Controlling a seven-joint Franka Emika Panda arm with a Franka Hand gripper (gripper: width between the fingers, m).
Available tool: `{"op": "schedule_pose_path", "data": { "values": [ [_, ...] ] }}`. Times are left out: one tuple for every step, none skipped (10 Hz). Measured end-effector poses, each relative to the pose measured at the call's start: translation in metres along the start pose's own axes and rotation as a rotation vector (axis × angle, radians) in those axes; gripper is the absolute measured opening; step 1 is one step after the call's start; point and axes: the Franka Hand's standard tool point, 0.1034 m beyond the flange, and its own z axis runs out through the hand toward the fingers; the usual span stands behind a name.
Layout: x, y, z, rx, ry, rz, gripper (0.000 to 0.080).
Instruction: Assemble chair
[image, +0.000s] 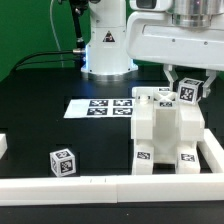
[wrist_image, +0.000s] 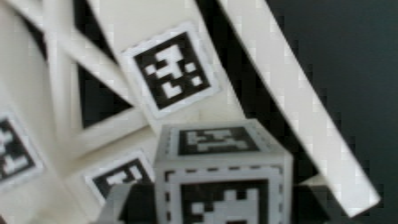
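Claw: claw (image: 188, 87) with its jaws partly open on either side of a small tagged block (image: 190, 95); it grips the block.
Chair: chair (image: 163, 130) partly built, just beneath the claw, toward the exterior view's right.
Left to do: a loose tagged piece (image: 62, 160) lies well apart.
Writing: none readable, only square tags, also on the marker board (image: 100, 107).

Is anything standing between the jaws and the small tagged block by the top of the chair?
Nothing visible does. In the exterior view the gripper sits at the small tagged block, jaws on either side of it, by the top of the half-built chair. They already press it.
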Motion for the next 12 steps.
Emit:
{"op": "schedule_pose_path", "data": {
  "values": [
    [0.0007,-0.0001,0.0000,0.008,0.004,0.120,0.0281],
    [0.0006,-0.0008,0.0001,0.023,0.000,0.266,0.0281],
    [0.0006,-0.0027,0.0005,0.062,0.002,0.431,0.0282],
    [0.0012,-0.0032,0.0008,0.096,-0.002,0.533,0.0282],
    [0.0016,-0.0033,0.0007,0.122,-0.009,0.639,0.0282],
    [0.0006,-0.0039,0.0009,0.133,-0.024,0.728,0.0282],
    [0.0000,-0.0049,0.0010,0.134,-0.027,0.753,0.0282],
    [0.0000,-0.0048,0.0011,0.134,-0.027,0.749,0.0289],
    [-0.0001,-0.0047,0.0016,0.133,-0.026,0.735,0.0289],
    [-0.0002,-0.0045,0.0018,0.132,-0.023,0.688,0.0494],
    [-0.0007,-0.0027,0.0014,0.115,-0.027,0.542,0.0494],
    [0.0019,-0.0032,0.0002,0.127,-0.007,0.381,0.0616]
  ]
}}
